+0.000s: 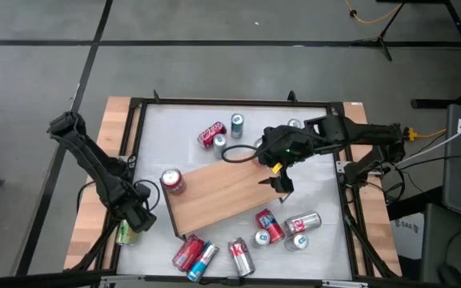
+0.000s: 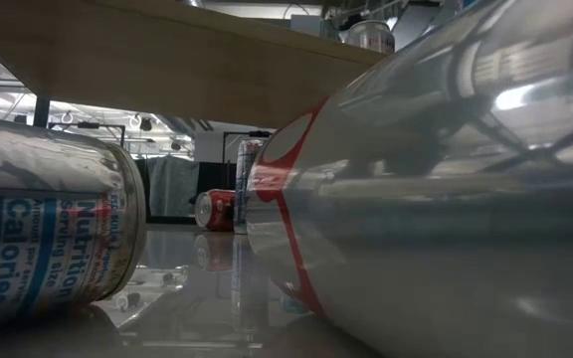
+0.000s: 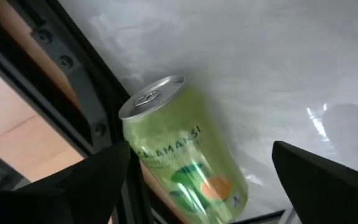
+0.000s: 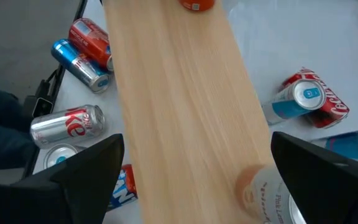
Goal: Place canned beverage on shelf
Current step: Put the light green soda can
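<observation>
Only left wrist view: green can (image 3: 185, 162) between parted jaws | right jaws parted above shelf (image 4: 179, 112)

Shelf (image 1: 222, 192) mid-table; can (image 1: 172, 182) on its left end; cans around.

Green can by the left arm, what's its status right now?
Left gripper open, straddling lying green can. Right gripper open above shelf. One red can on shelf.
</observation>
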Robot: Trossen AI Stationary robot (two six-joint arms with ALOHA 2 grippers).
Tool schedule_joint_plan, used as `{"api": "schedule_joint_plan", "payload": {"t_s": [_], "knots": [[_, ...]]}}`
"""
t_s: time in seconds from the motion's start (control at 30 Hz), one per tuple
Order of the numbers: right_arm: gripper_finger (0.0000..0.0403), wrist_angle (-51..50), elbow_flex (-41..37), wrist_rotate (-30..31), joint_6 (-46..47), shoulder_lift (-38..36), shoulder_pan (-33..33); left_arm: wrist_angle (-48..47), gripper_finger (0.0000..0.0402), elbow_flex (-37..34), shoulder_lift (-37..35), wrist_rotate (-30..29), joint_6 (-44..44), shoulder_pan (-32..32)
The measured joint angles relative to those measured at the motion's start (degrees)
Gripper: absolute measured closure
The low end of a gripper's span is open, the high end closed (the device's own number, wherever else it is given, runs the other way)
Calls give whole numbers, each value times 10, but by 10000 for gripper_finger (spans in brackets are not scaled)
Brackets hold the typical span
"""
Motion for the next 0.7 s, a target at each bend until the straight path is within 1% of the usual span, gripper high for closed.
{"api": "schedule_joint_plan", "payload": {"t_s": [0.13, 0.3, 0.6, 0.7], "knots": [[6, 0, 0, -2, 2, 0, 0, 16, 15, -21, 0, 20, -1, 0], [6, 0, 0, -2, 3, 0, 0, 15, 15, -30, 0, 49, -14, -4], [6, 0, 0, -2, 3, 0, 0, 43, 15, -30, 0, 26, -70, -31], [6, 1, 0, -2, 3, 0, -1, 54, 15, -30, 0, 23, -76, -36]]}}
